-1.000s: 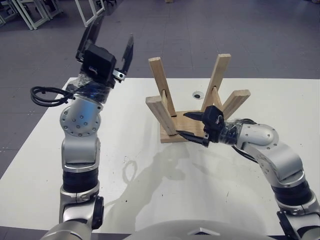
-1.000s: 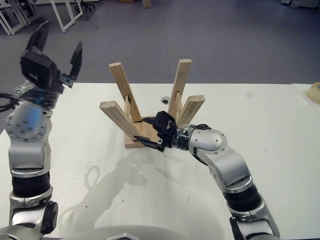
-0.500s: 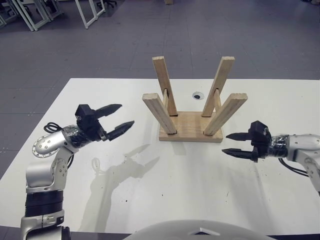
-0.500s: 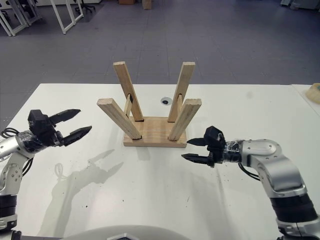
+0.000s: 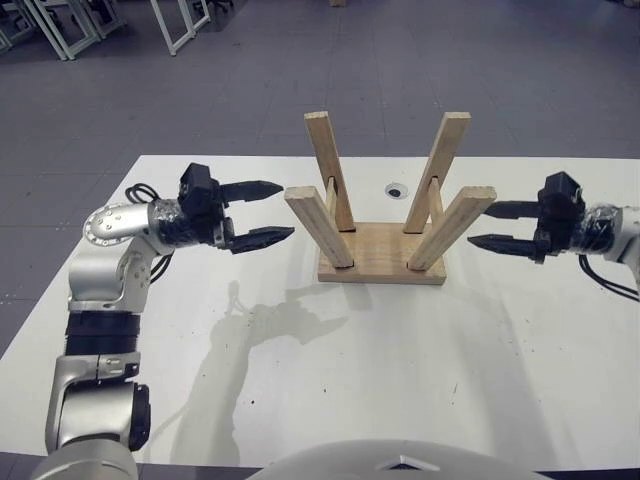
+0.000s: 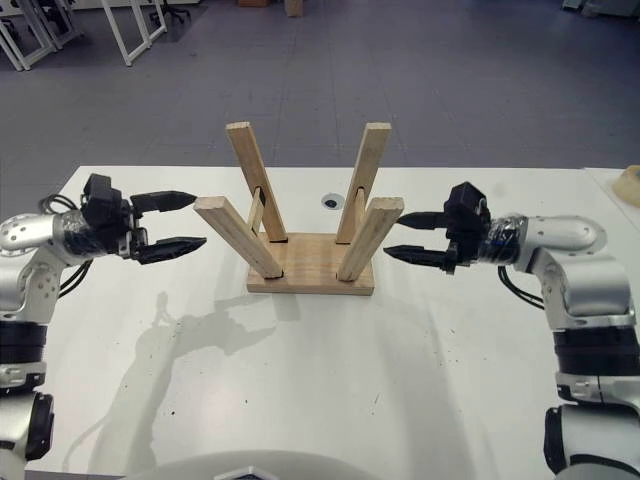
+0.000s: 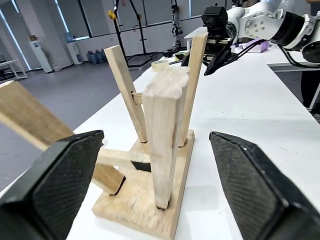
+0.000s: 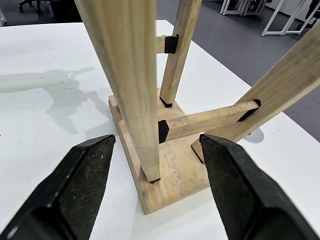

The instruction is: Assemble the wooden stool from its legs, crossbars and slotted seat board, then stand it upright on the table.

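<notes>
Finds the stool [image 5: 382, 215] upside down on the desk [image 5: 400, 380], seat board [image 5: 380, 264] flat, legs [image 5: 322, 228] splayed upward, directly between left end effector [image 5: 287, 208] and right end effector [image 5: 481, 224]. Holds nothing on either side: both released and gaping, near the closest leg, not touching. Looks like rigid, light, dry wood, unlikely to slip; press-fit crossbars [image 8: 205, 120] might loosen if twisted. Best gripped high on opposite legs, close to their free ends, then turned over with both together.
</notes>
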